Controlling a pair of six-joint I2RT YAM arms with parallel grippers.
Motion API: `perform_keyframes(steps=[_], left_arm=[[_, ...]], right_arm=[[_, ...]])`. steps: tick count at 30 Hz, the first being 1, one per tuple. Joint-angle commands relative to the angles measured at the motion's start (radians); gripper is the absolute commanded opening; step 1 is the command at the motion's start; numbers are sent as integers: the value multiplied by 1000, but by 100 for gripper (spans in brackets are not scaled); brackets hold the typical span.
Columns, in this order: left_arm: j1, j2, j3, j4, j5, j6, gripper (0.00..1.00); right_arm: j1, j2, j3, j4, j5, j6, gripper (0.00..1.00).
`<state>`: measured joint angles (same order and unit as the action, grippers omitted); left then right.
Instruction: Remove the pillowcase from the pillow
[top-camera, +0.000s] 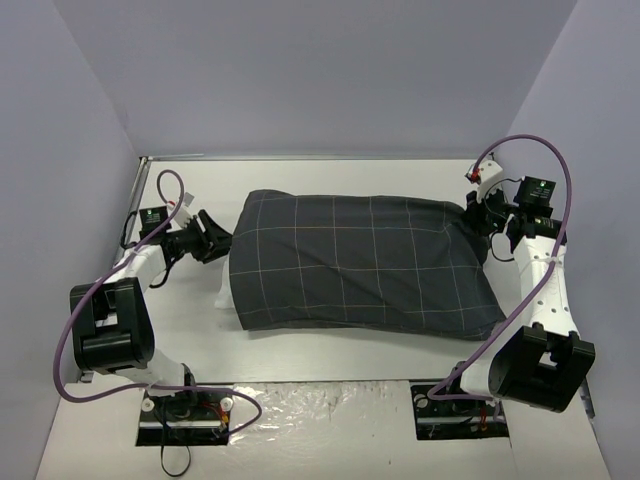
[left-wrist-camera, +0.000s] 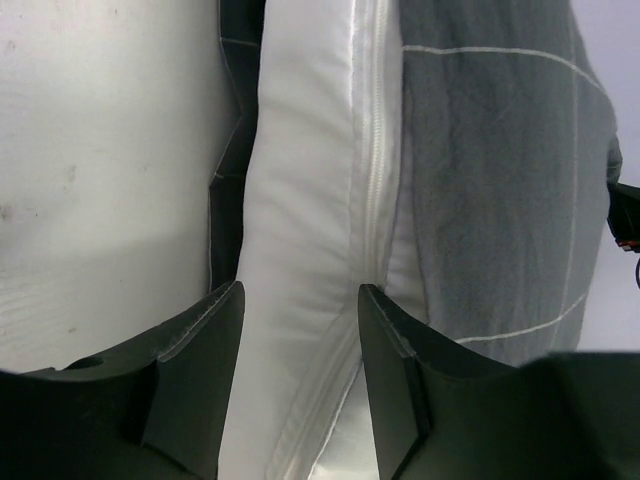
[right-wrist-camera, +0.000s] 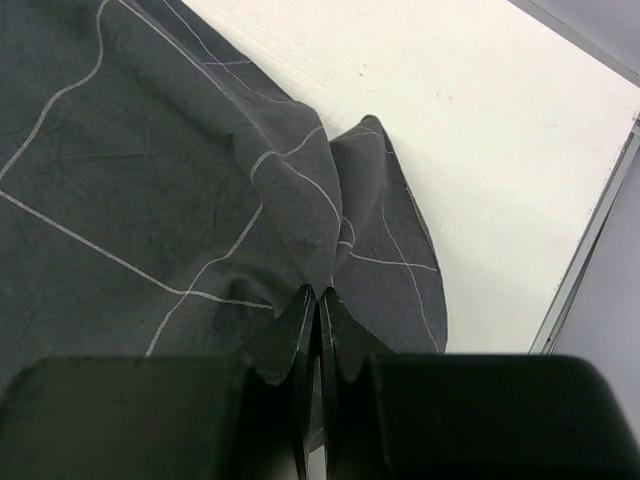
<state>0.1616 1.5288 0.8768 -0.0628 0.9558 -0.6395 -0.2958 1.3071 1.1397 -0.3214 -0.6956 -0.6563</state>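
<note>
In the top view the pillowcase (top-camera: 370, 260) lies lengthwise in the middle of the worktop (top-camera: 330, 345). The pillow (top-camera: 222, 297) is inside it, and only a small white part shows at the left end. My left jaws are at this open end and my right jaws are at the far right corner. I judge that one side is meant to anchor the pillow while the other draws the cloth off. How the jaws stand I cannot read from here.

The left wrist view gives it: the jaws are partly open, one on each side of the white pillow (left-wrist-camera: 300, 180) near its zipper (left-wrist-camera: 375, 150), and grip nothing yet. The pillowcase (left-wrist-camera: 490, 180) edge is just beside.

The right wrist view shows the jaws closed tight on a pinched fold of pillowcase (right-wrist-camera: 130, 170). No pillow shows there, only bare worktop (right-wrist-camera: 470, 150) behind.
</note>
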Motion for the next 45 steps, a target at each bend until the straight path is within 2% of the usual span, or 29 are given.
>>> perform_keyframes(steps=[1,10,24,28,32,40,41,45], left_arm=[[-5,-25,10,84,77,-25,48],[9,-39,22,81,47,-31,49],[9,-67,24,141,100,-80,53],[3,-38,-2,218,139,-127,55],[-17,10,-4,176,133,-108,56],[-65,36,-6,235,149,-141,56],[-66,37,-6,238,149,-149,55],[-66,36,-12,287,158,-184,30]], right_arm=[[-8,6,2,16,-25,4,0],[-6,4,0,16,-30,7,0],[-8,6,-6,15,-41,11,0],[-8,6,-3,16,-44,12,0],[-8,7,0,16,-48,17,0],[-8,7,0,15,-56,20,0],[-6,9,2,15,-59,20,0],[-6,14,-1,15,-61,23,0]])
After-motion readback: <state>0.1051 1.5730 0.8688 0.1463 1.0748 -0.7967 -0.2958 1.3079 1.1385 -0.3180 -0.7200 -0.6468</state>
